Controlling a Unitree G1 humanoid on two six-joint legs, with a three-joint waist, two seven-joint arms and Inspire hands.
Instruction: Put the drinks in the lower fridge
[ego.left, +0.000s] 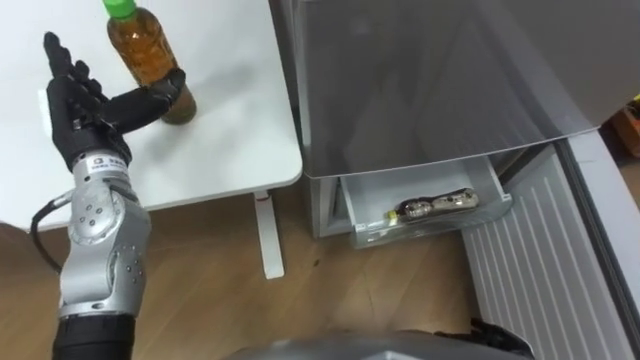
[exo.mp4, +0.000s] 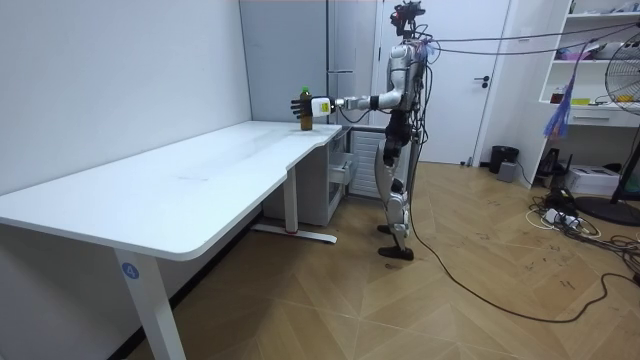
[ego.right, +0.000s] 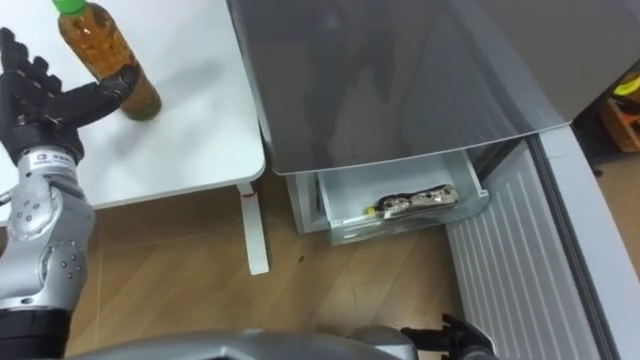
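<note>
I stand at the corner where the grey fridge (ego.left: 440, 80) meets the white desk (ego.left: 230, 120), with the wood floor below me. The lower fridge drawer (ego.left: 430, 229) is pulled out at the foot of the fridge, and one drink bottle (ego.left: 435, 206) lies on its side in it. The drink I am after, a tea bottle (ego.left: 140, 50) with a green cap (ego.left: 120, 8), stands upright on the desk near the fridge-side edge, well apart from the drawer. My left hand (ego.left: 75, 110) is spread wide just beside it. The fingers point level forward and away from the bottle, and the thumb reaches across in front of it, so I have no hold on it yet. The bottle looks full of amber liquid, so I judge it fairly heavy for its size. Its thin plastic wall is probably smooth and would dent under a hard squeeze. I think the best hold is round the middle of the body, fingers curled opposite the thumb. Taken up near the cap, it could swing or slip.
</note>
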